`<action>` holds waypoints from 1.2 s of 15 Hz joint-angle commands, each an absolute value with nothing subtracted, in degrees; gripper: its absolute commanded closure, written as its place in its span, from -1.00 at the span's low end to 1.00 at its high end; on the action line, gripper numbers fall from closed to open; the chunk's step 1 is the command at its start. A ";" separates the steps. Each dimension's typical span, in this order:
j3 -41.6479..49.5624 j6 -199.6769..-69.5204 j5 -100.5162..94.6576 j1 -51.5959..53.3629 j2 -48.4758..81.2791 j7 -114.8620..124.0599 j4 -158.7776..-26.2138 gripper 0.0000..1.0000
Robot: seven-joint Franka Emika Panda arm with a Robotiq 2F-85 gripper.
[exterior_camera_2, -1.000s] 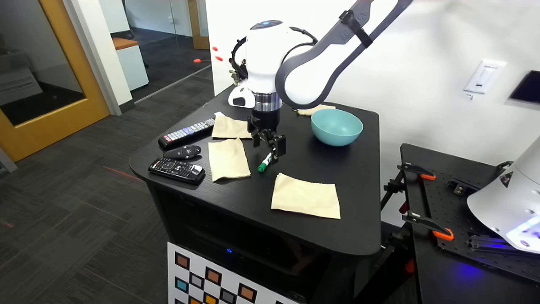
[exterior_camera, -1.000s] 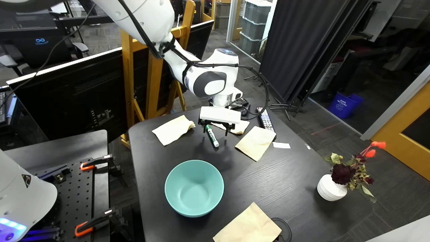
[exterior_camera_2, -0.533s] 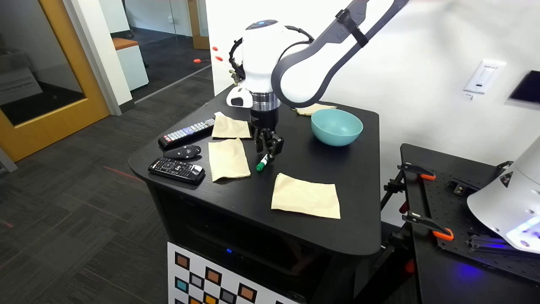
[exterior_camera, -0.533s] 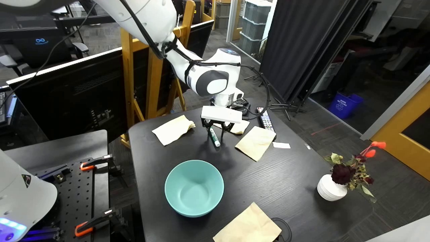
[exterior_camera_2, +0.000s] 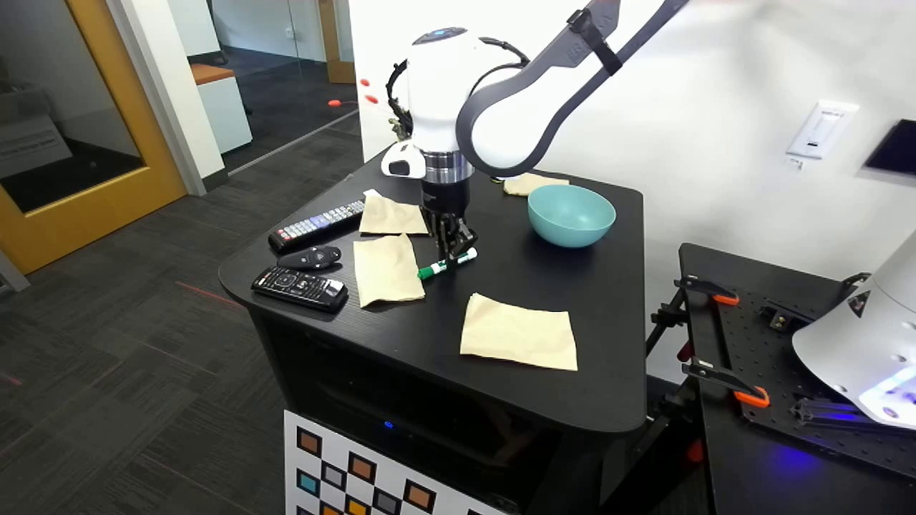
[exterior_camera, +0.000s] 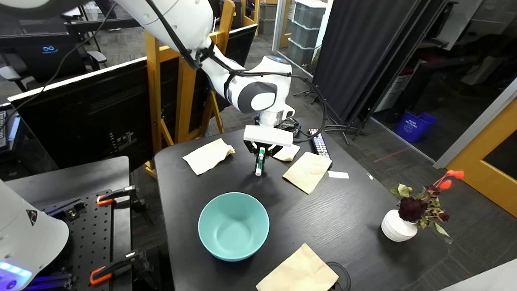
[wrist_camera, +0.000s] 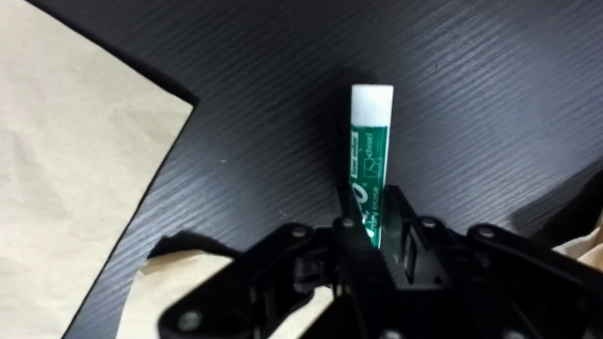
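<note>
My gripper (wrist_camera: 370,200) is shut on a green and white dry-erase marker (wrist_camera: 370,150), with a finger pressed to each side of its barrel. In the wrist view the marker's white end points away from the gripper; only its lower end is hidden between the fingers. Its green cap (exterior_camera_2: 431,271) sticks out on the near side of the gripper (exterior_camera_2: 447,256) in an exterior view. The marker lies low and roughly level over the black table; I cannot tell whether it still touches the surface. A teal bowl (exterior_camera: 233,227) stands upright nearby, with nothing inside.
Several beige cloths lie about, among them a cloth (exterior_camera: 208,156) and another cloth (exterior_camera: 307,173) flanking the gripper, plus one cloth (exterior_camera_2: 519,332) near the table edge. Remotes, including a long remote (exterior_camera_2: 318,225) and a black remote (exterior_camera_2: 299,287), sit close by. A white flower vase (exterior_camera: 399,225) stands farther off.
The gripper went from open around the marker to shut on it. The marker has swung round into line between the fingers, and the arm has shifted slightly. Bowl and cloths are unmoved.
</note>
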State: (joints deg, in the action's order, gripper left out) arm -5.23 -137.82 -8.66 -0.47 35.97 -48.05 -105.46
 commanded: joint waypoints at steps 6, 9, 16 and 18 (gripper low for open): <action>-3.18 -137.32 -9.48 -1.08 22.90 -37.55 -113.84 0.91; -2.04 -138.06 -9.61 -1.92 15.26 -34.05 -120.65 0.91; 0.94 -139.83 -9.51 -3.35 -0.84 -28.03 -136.93 0.91; 1.98 -139.68 -9.71 -3.57 -4.44 -26.49 -140.68 0.91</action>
